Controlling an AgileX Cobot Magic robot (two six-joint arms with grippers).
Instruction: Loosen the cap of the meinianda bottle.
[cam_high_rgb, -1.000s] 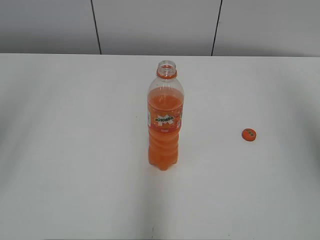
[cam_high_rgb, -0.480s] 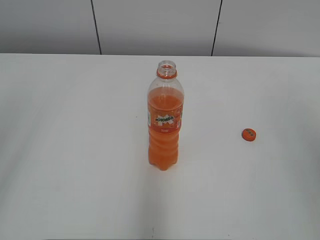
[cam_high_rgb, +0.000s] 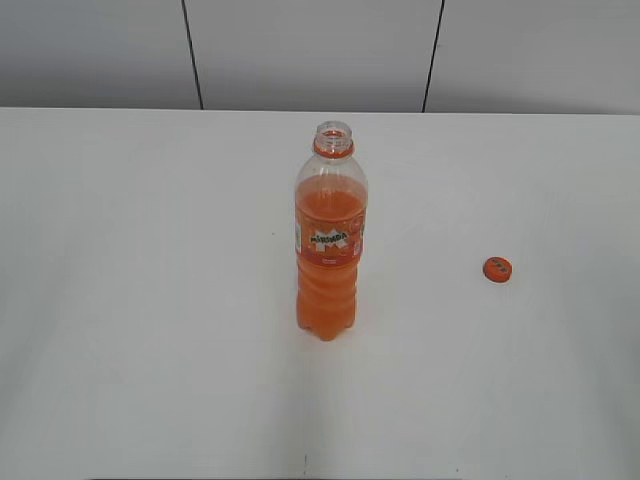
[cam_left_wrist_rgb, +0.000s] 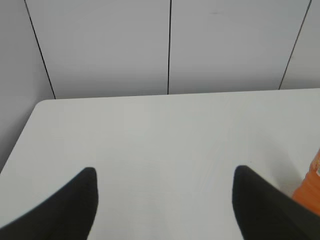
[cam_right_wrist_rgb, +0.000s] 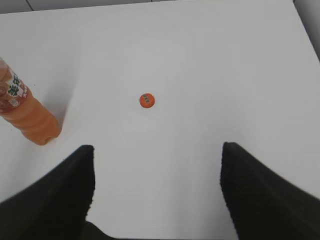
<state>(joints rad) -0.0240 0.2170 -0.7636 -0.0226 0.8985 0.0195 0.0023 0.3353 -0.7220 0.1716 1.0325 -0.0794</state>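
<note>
- Exterior view: the meinianda bottle (cam_high_rgb: 331, 235) stands upright mid-table (cam_high_rgb: 150, 300), neck uncapped; the cap (cam_high_rgb: 497, 269) lies well apart to its right.
- Left wrist view: the left gripper (cam_left_wrist_rgb: 165, 192) is spread wide over bare table, the bottle's edge at far right.
- Right wrist view: the right gripper (cam_right_wrist_rgb: 157, 172) is spread, holding nothing; the cap lies beyond it, the bottle at left.

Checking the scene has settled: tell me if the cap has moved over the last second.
No. The cap lies at the same spot on the table, same gap right of the bottle.
</note>
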